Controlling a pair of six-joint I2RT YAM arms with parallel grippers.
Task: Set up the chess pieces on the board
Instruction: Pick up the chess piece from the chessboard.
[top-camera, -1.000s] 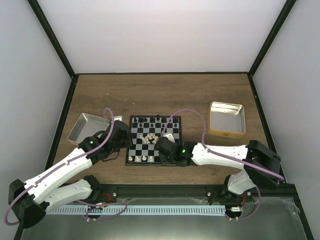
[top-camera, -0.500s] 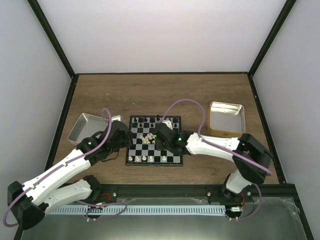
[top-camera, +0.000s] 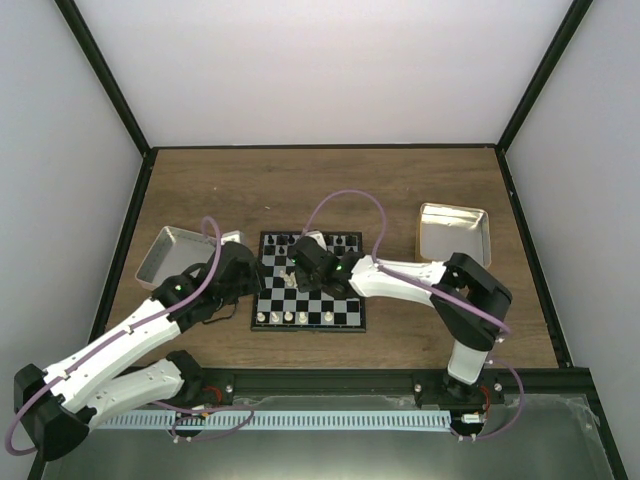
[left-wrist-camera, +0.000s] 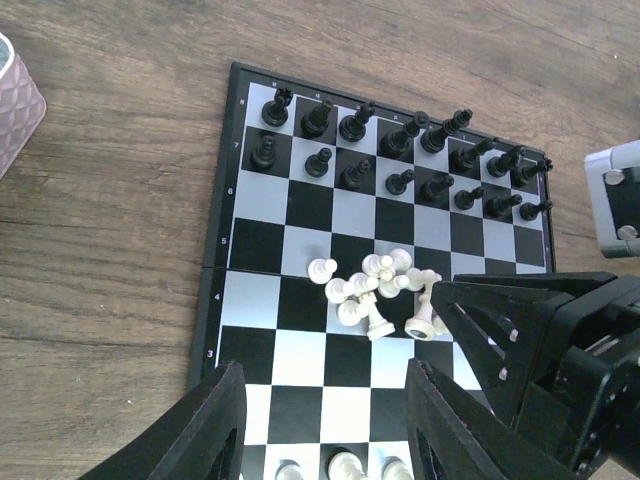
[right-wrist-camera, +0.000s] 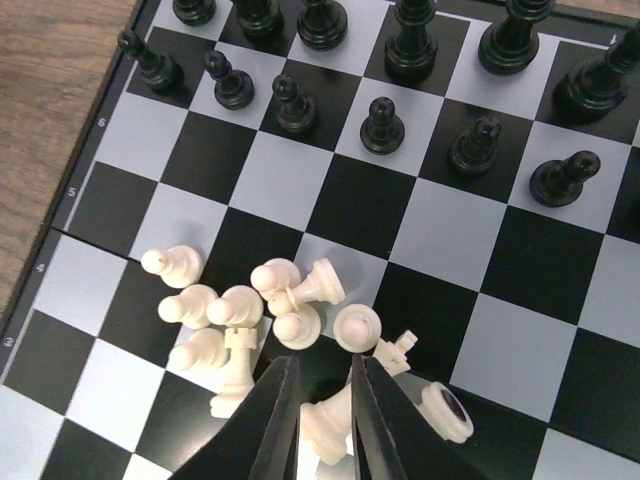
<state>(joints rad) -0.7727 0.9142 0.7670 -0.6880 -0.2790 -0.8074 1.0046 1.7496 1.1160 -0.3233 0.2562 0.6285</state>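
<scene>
My right fingers (right-wrist-camera: 278, 430) are clenched on a toppled white piece (right-wrist-camera: 325, 428) in the board's (right-wrist-camera: 360, 205) central heap (right-wrist-camera: 250, 310); I'd lift straight up, sparing the rest; left fingers (left-wrist-camera: 215, 430) released, empty.

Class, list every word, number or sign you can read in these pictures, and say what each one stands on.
"7", "6", "5", "4", "3": down the left border of the board, right wrist view.
Marks along the board's far border: too small to read.
No other text is legible.
</scene>
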